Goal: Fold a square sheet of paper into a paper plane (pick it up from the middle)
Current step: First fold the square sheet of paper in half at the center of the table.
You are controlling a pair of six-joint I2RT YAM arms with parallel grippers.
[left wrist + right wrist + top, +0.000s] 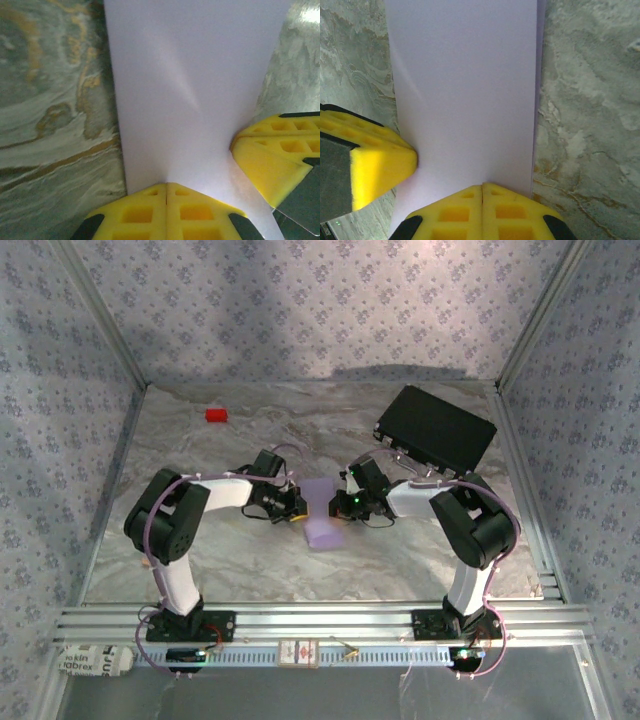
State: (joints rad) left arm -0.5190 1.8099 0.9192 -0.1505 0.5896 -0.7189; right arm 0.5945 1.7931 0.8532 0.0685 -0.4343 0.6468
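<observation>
The square sheet of paper (pixel 324 525) lies on the marble table between the two arms as a pale lilac oblong, longer than it is wide. My left gripper (pixel 298 508) meets its left side and my right gripper (pixel 346 505) its right side. In the left wrist view the shut yellow tips (pixel 166 184) rest on top of the paper (pixel 190 90), with the right gripper's fingers (pixel 265 160) close by. The right wrist view has my shut right gripper (pixel 482 185) on the sheet (pixel 465 85), beside the left gripper's fingers (pixel 375 165). The paper plane is out of view.
A small red block (pixel 216 415) lies at the back left. A black rectangular case (pixel 436 427) sits at the back right. Patterned walls close in the table on three sides, and a metal rail (pixel 320 620) runs along the near edge.
</observation>
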